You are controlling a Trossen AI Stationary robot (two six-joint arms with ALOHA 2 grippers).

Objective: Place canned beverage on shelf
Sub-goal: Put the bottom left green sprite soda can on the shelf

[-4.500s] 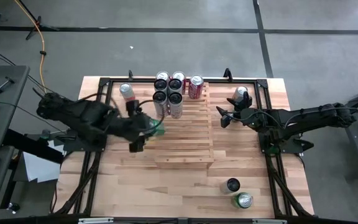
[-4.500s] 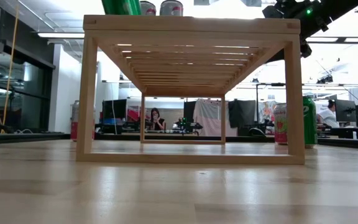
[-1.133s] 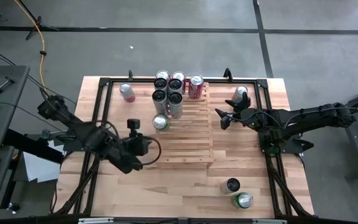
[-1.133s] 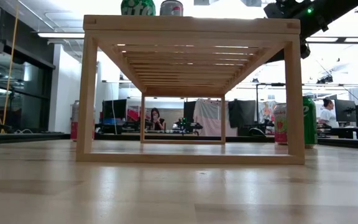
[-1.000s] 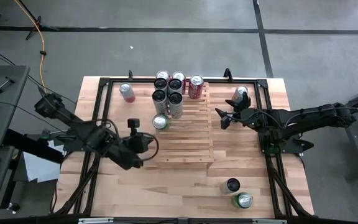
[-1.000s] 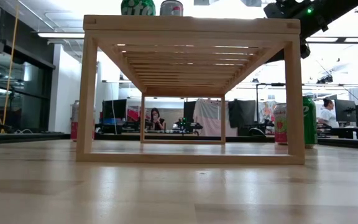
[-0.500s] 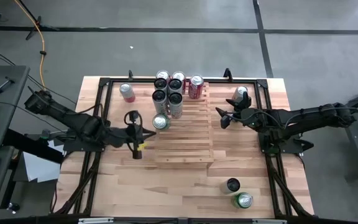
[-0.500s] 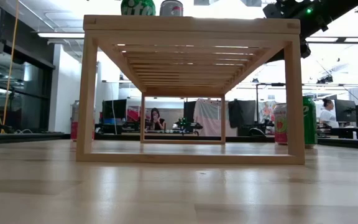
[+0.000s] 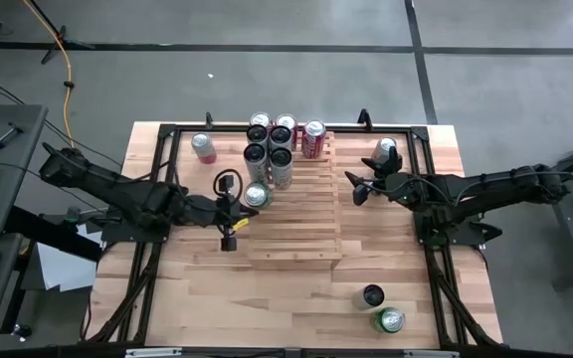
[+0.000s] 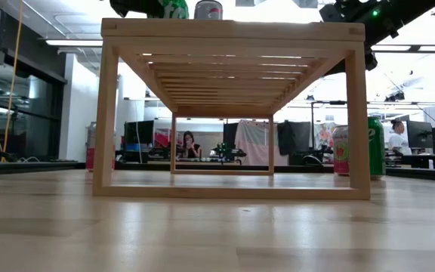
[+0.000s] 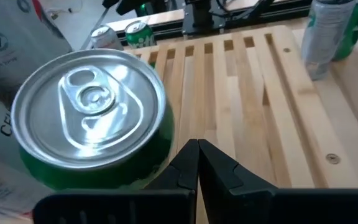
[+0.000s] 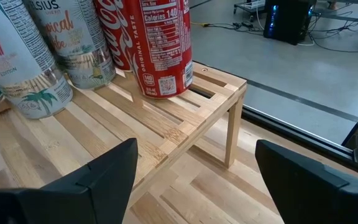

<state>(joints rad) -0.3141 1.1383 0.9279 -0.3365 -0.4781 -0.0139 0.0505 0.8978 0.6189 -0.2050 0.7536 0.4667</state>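
A green can [image 9: 257, 195] stands upright on the shelf [image 9: 301, 214], at its left edge, in front of a cluster of taller cans [image 9: 271, 149]. The left gripper [image 9: 233, 221] sits just beside this can, fingers pressed together and holding nothing; its wrist view shows the can's silver top [image 11: 89, 109] next to the closed fingertips [image 11: 197, 165]. The right gripper [image 9: 358, 187] hovers off the shelf's right side, fingers spread wide and empty, facing a red can [image 12: 158, 46].
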